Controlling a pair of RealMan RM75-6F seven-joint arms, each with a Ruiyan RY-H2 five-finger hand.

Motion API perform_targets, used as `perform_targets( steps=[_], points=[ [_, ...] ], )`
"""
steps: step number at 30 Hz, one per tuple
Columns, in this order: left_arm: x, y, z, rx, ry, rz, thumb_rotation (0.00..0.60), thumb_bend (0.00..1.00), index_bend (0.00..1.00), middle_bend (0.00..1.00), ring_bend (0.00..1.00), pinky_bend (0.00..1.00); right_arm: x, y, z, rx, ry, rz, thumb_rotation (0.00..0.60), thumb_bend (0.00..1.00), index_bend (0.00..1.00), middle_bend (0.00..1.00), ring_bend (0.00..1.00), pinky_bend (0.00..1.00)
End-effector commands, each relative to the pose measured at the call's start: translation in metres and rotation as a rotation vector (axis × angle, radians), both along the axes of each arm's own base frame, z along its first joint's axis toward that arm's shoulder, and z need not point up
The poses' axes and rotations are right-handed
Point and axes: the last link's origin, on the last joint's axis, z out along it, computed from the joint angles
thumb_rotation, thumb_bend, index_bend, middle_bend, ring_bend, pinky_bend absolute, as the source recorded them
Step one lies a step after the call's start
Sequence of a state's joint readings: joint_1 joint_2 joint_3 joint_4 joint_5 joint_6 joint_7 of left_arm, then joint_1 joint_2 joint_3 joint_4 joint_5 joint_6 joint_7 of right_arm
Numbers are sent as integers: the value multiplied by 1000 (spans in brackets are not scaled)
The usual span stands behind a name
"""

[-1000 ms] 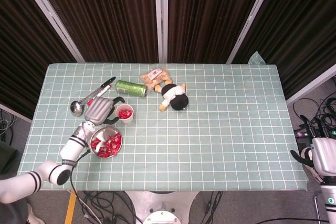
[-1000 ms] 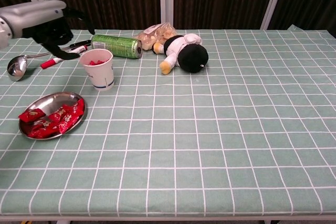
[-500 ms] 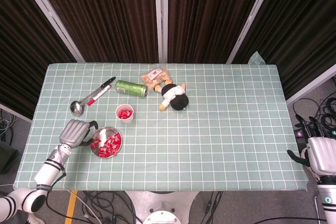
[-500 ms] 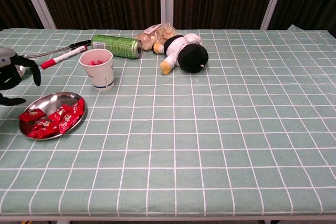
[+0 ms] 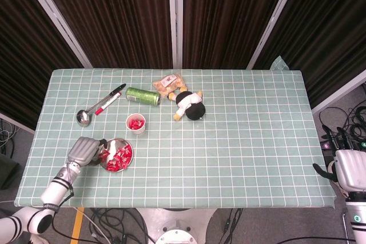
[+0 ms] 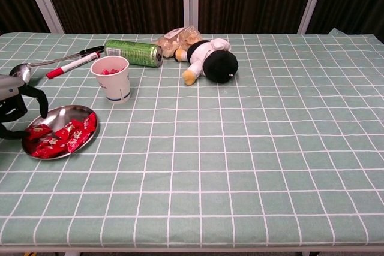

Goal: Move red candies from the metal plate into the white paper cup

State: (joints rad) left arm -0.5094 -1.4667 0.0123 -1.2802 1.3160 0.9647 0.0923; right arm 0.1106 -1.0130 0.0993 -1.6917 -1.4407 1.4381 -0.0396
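The metal plate lies near the table's front left and holds several red candies. Just behind it stands the white paper cup, with red candies showing inside. My left hand hovers at the plate's left rim, its dark fingers apart and curving down over the nearest candies, with nothing in its grasp. My right hand hangs off the table's right end, raised and empty, seen only in the head view.
Behind the cup lie a green can, a red marker and a metal ladle. A snack bag and a black-and-white plush toy sit mid-table.
My left hand has come away from above the cup, dropped toward the front left, then edged right to the plate's rim. The right hand has barely moved.
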Motion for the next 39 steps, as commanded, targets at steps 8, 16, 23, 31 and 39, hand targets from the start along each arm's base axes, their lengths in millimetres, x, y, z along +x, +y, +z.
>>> perform_targets(
  steps=[8,16,23,31,39],
  points=[
    [-1,1,-7,-16,21,1,600,283,488,953,879,1000,0,1,0,-3,1,-4,600,86,33,275,69,268],
    [-2,4,-11,-32,23,8,600,283,478,953,879,1000,-1,0,1,-3,1,-7,600,86,33,275,69,268],
    [0,7,-14,-39,12,10,600,286,521,955,880,1000,-1,0,1,-3,1,-9,600,86,33,276,69,268],
    [1,11,-16,-16,-27,3,600,406,651,975,892,1000,-1,0,1,-3,1,-10,600,85,33,276,69,268],
    [24,22,7,50,-129,-42,600,420,657,976,893,1000,-2,1,2,-5,2,-9,600,85,33,276,69,269]
  ],
)
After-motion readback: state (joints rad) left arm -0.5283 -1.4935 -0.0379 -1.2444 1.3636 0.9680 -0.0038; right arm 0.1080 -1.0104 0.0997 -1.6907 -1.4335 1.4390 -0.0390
